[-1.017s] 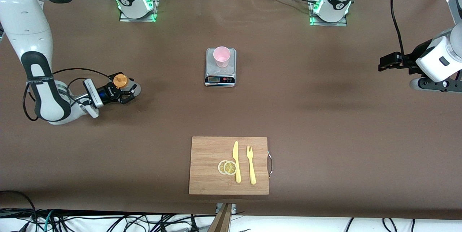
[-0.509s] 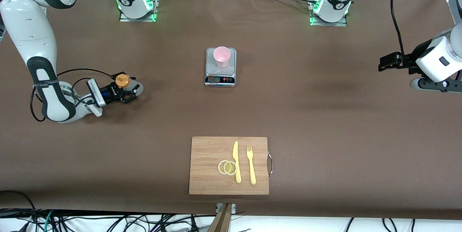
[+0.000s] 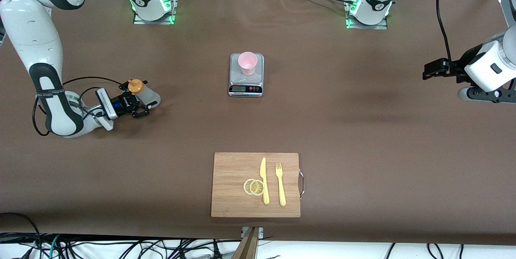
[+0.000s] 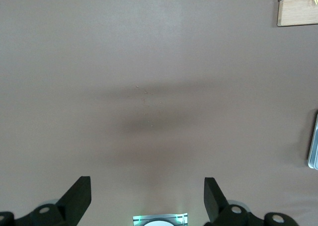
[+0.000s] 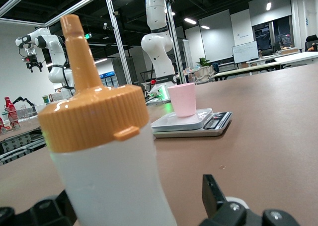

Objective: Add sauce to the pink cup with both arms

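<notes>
Front view: pink cup point(image 3: 247, 63) upright on the scale point(image 3: 246, 75) mid-tabletop point(image 3: 363, 130); sauce point(image 3: 142, 93) standing toward the right arm's end, between the spread fingers of the right hand point(image 3: 136, 100), not gripped; cutting board point(image 3: 255, 184) nearer the camera, with lemon slices point(image 3: 254, 187), knife point(image 3: 264, 180) and fork point(image 3: 280, 183); left hand point(image 3: 433, 68) waiting above the left arm's end

Left wrist view: left hand point(image 4: 147, 198) wide open over bare tabletop point(image 4: 159, 87)

Right wrist view: sauce point(image 5: 102, 151) close up between the parted fingers of the right hand point(image 5: 144, 206); pink cup point(image 5: 183, 100) on the scale point(image 5: 191, 124)
</notes>
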### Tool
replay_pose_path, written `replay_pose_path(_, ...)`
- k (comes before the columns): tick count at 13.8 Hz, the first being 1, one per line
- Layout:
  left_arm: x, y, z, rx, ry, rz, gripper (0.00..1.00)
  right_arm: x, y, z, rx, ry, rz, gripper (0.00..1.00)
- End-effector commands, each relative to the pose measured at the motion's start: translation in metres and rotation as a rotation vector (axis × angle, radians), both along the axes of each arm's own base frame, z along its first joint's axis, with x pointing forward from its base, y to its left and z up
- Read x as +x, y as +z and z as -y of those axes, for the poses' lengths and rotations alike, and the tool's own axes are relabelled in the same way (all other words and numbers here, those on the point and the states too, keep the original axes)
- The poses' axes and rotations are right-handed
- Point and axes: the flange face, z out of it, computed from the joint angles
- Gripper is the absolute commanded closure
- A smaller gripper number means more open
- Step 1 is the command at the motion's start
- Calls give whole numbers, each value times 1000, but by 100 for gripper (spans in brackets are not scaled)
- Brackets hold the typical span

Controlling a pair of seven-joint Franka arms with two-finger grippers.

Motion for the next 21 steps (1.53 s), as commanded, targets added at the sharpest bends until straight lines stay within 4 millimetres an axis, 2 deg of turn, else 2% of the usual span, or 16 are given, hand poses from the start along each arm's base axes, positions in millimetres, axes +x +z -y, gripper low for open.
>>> replay_pose_path(1, 2, 2, 1, 13, -1, 2, 0, 0, 3, 15, -8, -2, -12, 0)
replay_pose_path(4, 2, 2, 1, 13, -1, 2, 0, -9, 4, 36, -30, 16, -36, 0)
replay_pose_path(11, 2, 1, -3, 13, 3, 1, 0, 3, 30, 96, -147, 69, 6, 0)
replay_pose_path(13, 2, 1, 0, 13, 0, 1, 0, 12, 44, 103, -213, 92, -19, 0)
replay_pose_path(15, 2, 1, 2, 13, -3, 1, 0, 28, 65, 107, -270, 105, -40, 0)
replay_pose_path(19, 2, 1, 1, 12, -3, 2, 0, 52, 97, 104, -404, 93, -109, 0)
replay_pose_path(21, 2, 1, 2, 13, -3, 2, 0, 59, 108, 97, -458, 104, -148, 0)
